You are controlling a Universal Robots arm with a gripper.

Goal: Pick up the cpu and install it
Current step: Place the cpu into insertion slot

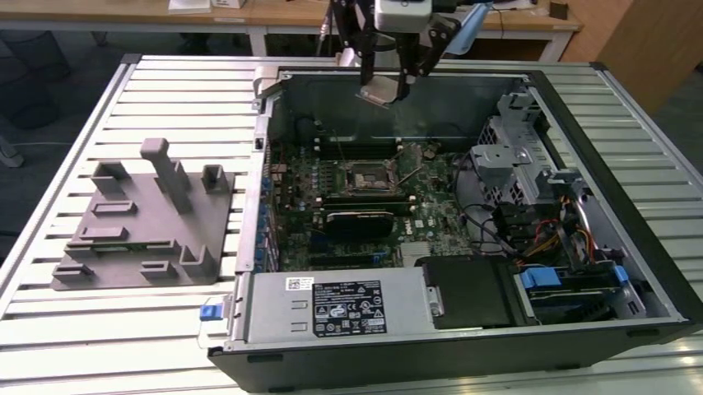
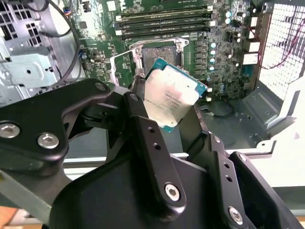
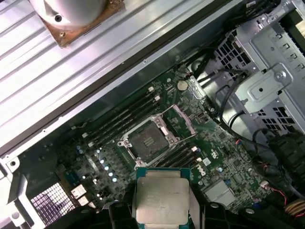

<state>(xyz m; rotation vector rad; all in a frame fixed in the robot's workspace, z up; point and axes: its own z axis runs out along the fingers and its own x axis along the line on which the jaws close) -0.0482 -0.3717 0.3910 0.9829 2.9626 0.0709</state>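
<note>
On the exterior view's left, the grey tray [image 1: 121, 247] sits well away from the work. In the middle, my gripper [image 1: 384, 82] pinches the cpu [image 1: 383, 92] by two edges, up in the air over the back of the computer case [image 1: 472, 99]. The open socket [image 1: 366, 175] lies lower down on the green board. I think doing this step well means going slow, holding the chip flat, and matching its corners to the socket. The cables [image 1: 483, 218] on the right are best kept clear of.
</note>
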